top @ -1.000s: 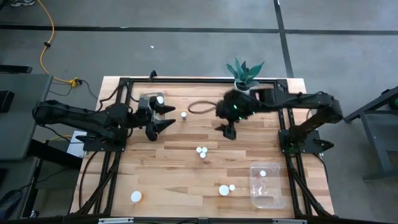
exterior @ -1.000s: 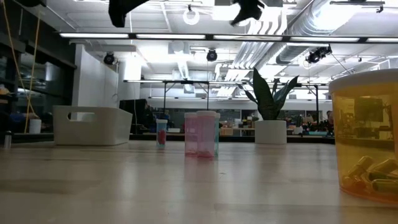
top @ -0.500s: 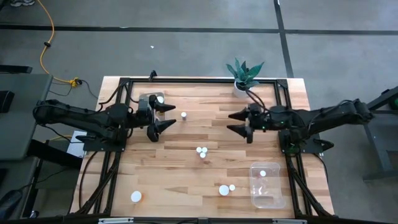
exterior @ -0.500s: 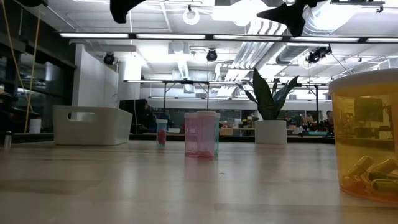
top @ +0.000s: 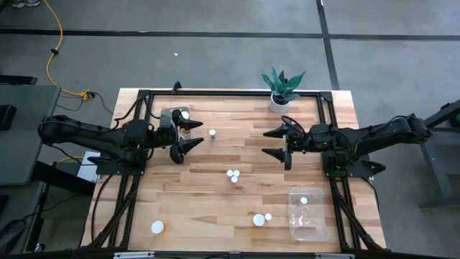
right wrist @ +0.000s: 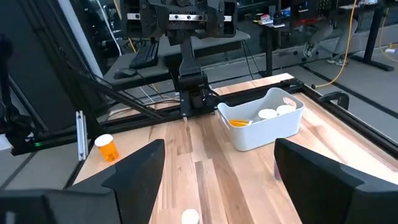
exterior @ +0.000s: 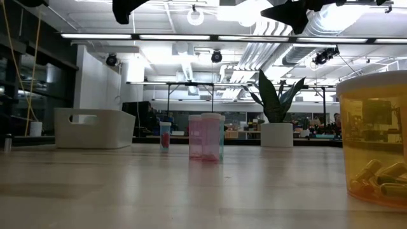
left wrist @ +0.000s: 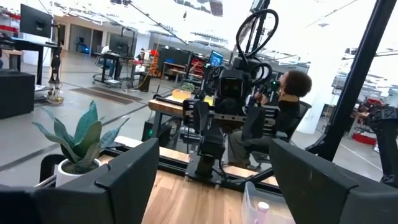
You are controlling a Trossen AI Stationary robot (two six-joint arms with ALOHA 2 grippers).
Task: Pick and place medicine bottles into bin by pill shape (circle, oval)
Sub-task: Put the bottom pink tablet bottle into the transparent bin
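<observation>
Medicine bottles (top: 233, 175) stand scattered mid-table, light, rigid and slick by my reckoning, best pinched around the body below the cap, as I hold left gripper (top: 188, 136) and right gripper (top: 275, 142) aloft, fingers apart.

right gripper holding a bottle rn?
No. The right gripper hangs open and empty above the table, with no medicine bottle between its fingers.

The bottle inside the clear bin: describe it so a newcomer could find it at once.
Start at the wooden table in the high view and go to its near right corner, where a clear plastic bin sits below the right gripper. The bottle shows as one white cap inside it. Every other loose bottle nearby, such as the pair beside the bin, stands on bare wood.
</observation>
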